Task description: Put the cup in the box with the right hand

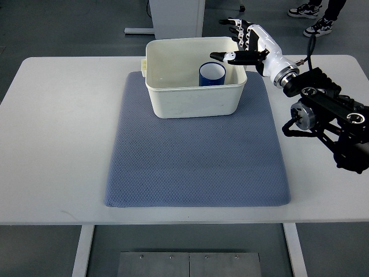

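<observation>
White is the table (57, 144) that we are looking down on, and a grey-blue mat (196, 167) is lying across its middle. We are taking the box (193, 101) as our landmark: it is cream-coloured, it is sitting on the far part of the mat, and the mat is reaching out past it toward the near edge of the table. Inside the box, in its right half, the blue cup (212, 74) is standing upright with its mouth facing up, close to the right wall. Nothing is touching the cup.

To the right of the box, our right hand (249, 45) is hovering over the far right corner of the rim. Its fingers (235, 24) are spreading out and are holding nothing; the thumb is pointing left over the box, just above and to the right of the cup. The dark arm (328, 115) is running from the hand toward the right edge of the picture, over the table beside the mat.

At the far right, behind the box and beyond the table, we are seeing a person's shoes (314, 17) on the floor.
</observation>
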{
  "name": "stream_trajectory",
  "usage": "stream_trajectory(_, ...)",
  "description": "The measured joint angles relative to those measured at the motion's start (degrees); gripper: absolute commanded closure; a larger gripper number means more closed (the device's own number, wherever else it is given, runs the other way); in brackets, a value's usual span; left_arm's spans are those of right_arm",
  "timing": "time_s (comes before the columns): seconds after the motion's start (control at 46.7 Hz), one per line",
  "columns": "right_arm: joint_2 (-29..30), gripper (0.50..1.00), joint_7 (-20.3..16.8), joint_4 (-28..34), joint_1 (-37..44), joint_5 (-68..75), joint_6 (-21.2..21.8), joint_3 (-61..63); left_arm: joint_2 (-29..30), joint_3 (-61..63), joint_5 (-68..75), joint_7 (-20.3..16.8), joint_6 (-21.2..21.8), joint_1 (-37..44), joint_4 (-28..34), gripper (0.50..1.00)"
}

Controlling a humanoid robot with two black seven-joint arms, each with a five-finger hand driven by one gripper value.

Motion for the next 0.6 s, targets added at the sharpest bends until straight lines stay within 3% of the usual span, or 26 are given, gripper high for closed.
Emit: stream_trajectory(0.599,-10.6,0.500,-0.4,2.0,-8.5,11.7,0.3,6.9,0.0,0.0,0.0,0.0,0.0,0.0,0.0,0.500)
